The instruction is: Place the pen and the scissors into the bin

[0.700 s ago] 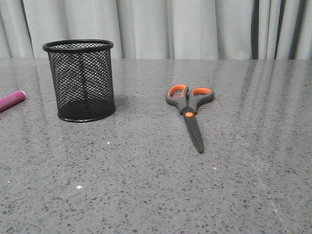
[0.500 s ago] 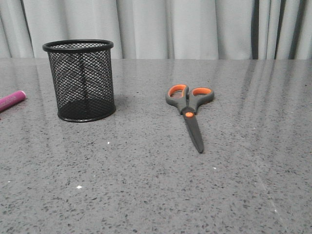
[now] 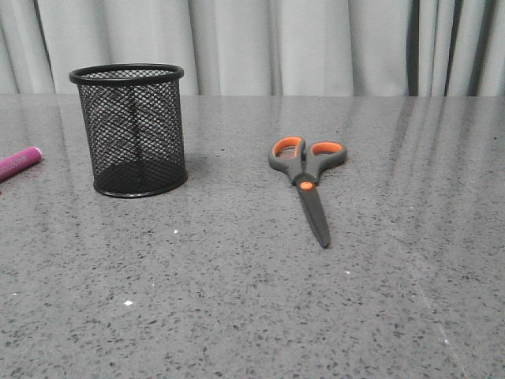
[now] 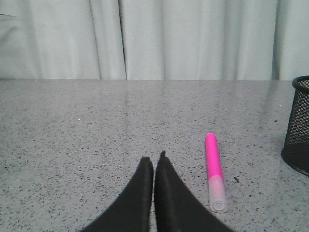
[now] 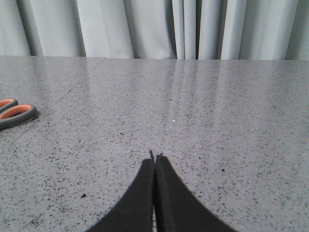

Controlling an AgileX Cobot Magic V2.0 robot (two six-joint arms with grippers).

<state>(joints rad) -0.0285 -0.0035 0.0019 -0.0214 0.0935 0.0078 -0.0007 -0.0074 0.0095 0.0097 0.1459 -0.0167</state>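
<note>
Grey speckled table (image 3: 237,300), pale curtain (image 3: 276,43) behind. Front view: I see the bin (image 3: 131,130) upright at left, the scissors (image 3: 306,178) flat to its right, well apart, blades shut and pointing toward me. Pen (image 3: 17,163) lies at the left edge, cut off by it.

Left wrist view: left gripper (image 4: 153,166) clenched on nothing; pen lies flat just beside it, bin's edge further on. No writing I can read.

Right wrist view: right gripper (image 5: 154,162) closed, empty; scissor loops at the view's edge.
</note>
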